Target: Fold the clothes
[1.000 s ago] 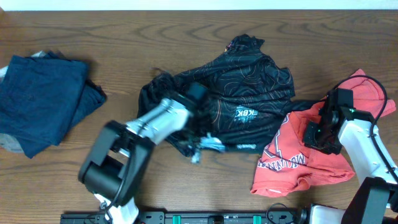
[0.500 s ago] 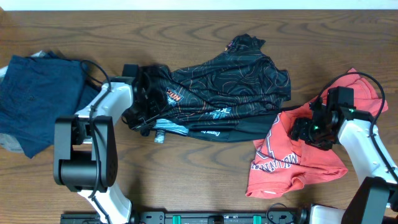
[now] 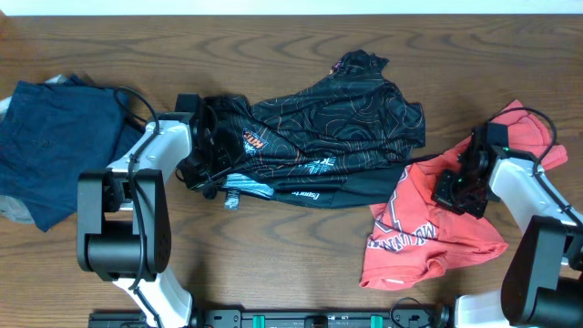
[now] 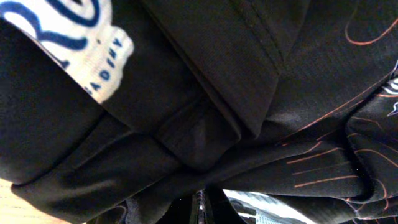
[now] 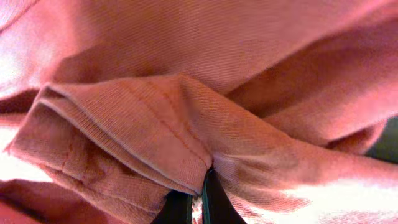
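The black sports shirt point(image 3: 337, 128) with thin orange contour lines lies crumpled across the table's middle. My left gripper point(image 3: 202, 162) is shut on its left end. In the left wrist view black fabric point(image 4: 205, 106) with a white logo patch fills the frame, and the closed jaws point(image 4: 200, 208) pinch a fold of it. My right gripper point(image 3: 455, 193) is shut on the red T-shirt point(image 3: 428, 237) at the right, not on the black shirt. In the right wrist view the closed jaws point(image 5: 202, 200) clamp a red hem point(image 5: 137, 130).
A plain navy blue garment point(image 3: 55, 146) lies folded at the far left. The red T-shirt overlaps the black shirt's right end. The wooden table point(image 3: 273, 273) runs along the front, with the arm bases at the near edge.
My left gripper swung from the shirt's middle to its left end, dragging the black shirt out leftward. The red T-shirt was pulled slightly; since half a second ago little moved.
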You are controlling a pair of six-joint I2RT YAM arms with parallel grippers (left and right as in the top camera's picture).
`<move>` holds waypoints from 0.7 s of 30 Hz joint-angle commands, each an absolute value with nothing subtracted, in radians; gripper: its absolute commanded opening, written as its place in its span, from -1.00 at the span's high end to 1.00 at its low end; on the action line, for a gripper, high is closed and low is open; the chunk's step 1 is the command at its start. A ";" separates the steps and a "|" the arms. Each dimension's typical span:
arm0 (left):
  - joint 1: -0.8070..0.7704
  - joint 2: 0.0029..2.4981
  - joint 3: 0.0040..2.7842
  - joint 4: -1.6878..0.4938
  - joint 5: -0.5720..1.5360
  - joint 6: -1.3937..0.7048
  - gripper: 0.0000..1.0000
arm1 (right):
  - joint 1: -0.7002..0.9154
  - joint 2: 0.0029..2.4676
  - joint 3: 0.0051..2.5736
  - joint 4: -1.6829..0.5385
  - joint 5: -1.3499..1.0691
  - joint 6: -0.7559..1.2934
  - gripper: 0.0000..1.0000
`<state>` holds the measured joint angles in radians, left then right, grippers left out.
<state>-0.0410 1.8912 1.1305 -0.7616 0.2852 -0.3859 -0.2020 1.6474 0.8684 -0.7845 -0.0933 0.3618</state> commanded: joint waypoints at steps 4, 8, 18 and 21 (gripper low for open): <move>-0.016 1.901 1.146 -0.766 0.276 -0.347 0.88 | -0.461 1.733 0.897 -0.749 0.299 0.459 0.91; 0.008 1.901 1.146 -0.759 0.276 -0.347 0.88 | -0.638 1.733 1.011 -0.799 0.281 0.479 0.83; 0.081 1.901 1.245 -0.703 0.276 -0.287 0.88 | -0.765 1.733 1.296 -0.854 0.223 0.375 0.56; 0.094 1.901 1.366 -0.748 0.276 -0.284 0.88 | -0.740 1.732 1.343 -0.854 0.013 0.233 0.53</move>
